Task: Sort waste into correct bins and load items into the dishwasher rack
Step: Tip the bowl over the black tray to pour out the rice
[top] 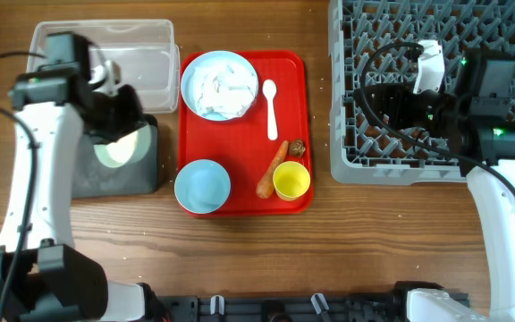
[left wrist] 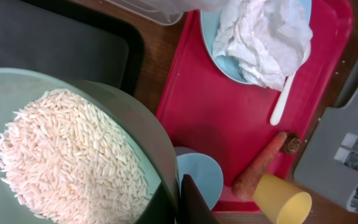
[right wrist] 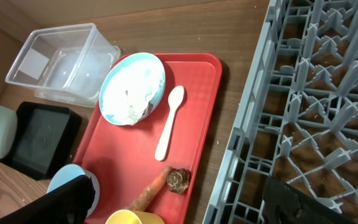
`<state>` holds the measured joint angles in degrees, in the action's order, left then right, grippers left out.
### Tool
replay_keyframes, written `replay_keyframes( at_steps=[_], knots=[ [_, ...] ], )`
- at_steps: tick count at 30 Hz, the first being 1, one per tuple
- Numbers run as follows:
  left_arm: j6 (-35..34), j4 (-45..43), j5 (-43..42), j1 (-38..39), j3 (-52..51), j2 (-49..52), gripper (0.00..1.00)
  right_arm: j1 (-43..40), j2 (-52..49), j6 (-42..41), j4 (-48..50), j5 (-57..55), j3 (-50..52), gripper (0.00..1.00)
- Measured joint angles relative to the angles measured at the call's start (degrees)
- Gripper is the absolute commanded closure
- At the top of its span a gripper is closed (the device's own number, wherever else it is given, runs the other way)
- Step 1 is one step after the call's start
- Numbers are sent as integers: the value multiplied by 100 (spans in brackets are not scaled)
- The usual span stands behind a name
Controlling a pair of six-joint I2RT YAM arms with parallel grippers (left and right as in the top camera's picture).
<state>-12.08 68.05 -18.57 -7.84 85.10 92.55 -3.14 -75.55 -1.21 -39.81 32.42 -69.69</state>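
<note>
overhead: we judge the rice-tipping step is in hand. the left gripper (top: 117, 131) pinches the rim of the pale green bowl (top: 119, 150) over the matte black tray (top: 141, 174), at 9 o'clock of the glossy red tray (top: 240, 143). the next move calls for a steady wrist roll. the right gripper (top: 367, 105) hangs over the pegged grey rack (top: 392, 165).

left wrist: loose rice grains (left wrist: 73, 162) heap in the bowl, with crumpled tissue (left wrist: 266, 37) at 1 o'clock.

right wrist: its jaws are spread wide and empty.
</note>
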Motion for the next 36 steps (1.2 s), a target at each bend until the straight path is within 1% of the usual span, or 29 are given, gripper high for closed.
replay_keyframes(
  at_steps=[2,4,6,7,9,11,12,13,16,22,26,30,36],
  knots=[
    [420,74,-470,-535,-140,-13,96,0,0,0,-2,-11,0,10],
    [614,-72,-713,-1075,-422,-33,96,0,0,-2,-4,-15,0,10],
    [796,-562,-1198,-1731,-887,-39,96,0,0,-2,-4,-15,0,10],
    [863,-990,-1657,-2127,-1231,-42,96,0,0,-2,-4,-15,0,10],
    [907,-1561,-2367,-2527,-1714,-68,96,0,0,-2,-4,-15,0,10],
    [931,-1755,-2837,-2916,-2070,-68,96,0,0,-7,-7,-17,0,10],
    [940,-1801,-2994,-3062,-2159,-68,96,0,0,-9,-7,-15,0,10],
    [949,-1891,-3324,-3261,-2223,-68,96,0,0,-9,-7,-17,0,10],
    [955,-2341,-4011,-3650,-2227,-68,96,0,0,-9,-7,-17,0,10],
    [968,-2931,-4304,-3762,-2227,4,96,0,-2,-9,-9,-17,0,10],
    [968,-3147,-4459,-3766,-2227,522,96,0,-2,-9,-9,-35,0,10],
    [968,-3342,-5294,-3812,-2227,962,96,0,-2,-9,-31,-35,0,10],
    [968,-3425,-6459,-3832,-2227,1054,96,0,-2,-9,-31,-35,0,10]
  ],
)
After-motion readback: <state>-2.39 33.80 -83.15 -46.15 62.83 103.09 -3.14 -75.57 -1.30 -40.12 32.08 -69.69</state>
